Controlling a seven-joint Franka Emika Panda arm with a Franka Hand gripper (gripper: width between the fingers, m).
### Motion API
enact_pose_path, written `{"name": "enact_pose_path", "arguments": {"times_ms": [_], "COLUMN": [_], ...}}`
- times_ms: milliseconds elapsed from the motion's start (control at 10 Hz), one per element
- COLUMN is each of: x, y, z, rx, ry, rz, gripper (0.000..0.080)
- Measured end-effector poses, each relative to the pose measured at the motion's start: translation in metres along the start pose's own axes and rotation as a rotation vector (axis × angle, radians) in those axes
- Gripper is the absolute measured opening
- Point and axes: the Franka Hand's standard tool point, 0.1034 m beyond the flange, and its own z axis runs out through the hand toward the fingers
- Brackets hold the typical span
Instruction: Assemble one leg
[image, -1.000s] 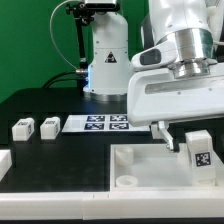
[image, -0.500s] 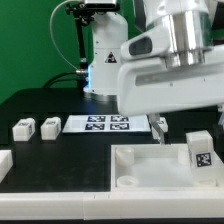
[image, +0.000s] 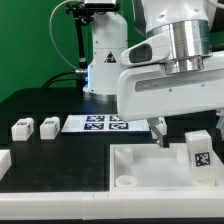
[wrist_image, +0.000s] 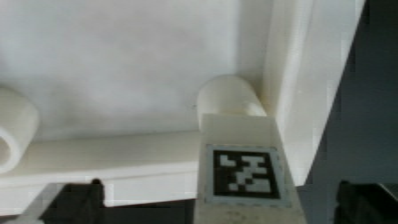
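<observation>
Wrist view: pincer (wrist_image: 217, 199) spread wide; leg (wrist_image: 238, 165) stands right of centre in gap, touching neither jaw.

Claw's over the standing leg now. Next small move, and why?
Probably ease down a little and close on the leg. It stands upright near a corner of the tray. In the wrist view the open claw has a finger on either side of it, with neither seeming to touch. A firm grip is likely needed before the leg can be twisted in.
</observation>
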Motion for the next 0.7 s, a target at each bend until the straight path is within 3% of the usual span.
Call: {"name": "enact_pose_path", "arguments": {"times_ms": [400, 500, 700], "x": [0.0, -0.027, 0.0], "y": [0.0, -0.002, -0.006], "z": [0.0, 0.007, -0.006], "rx": [0.0, 0.01, 0.03], "ry": [0.0, -0.157, -0.213], "rz": [0.0, 0.015, 0.031], "gripper": [0.0649, 0.0649, 0.0649]}}
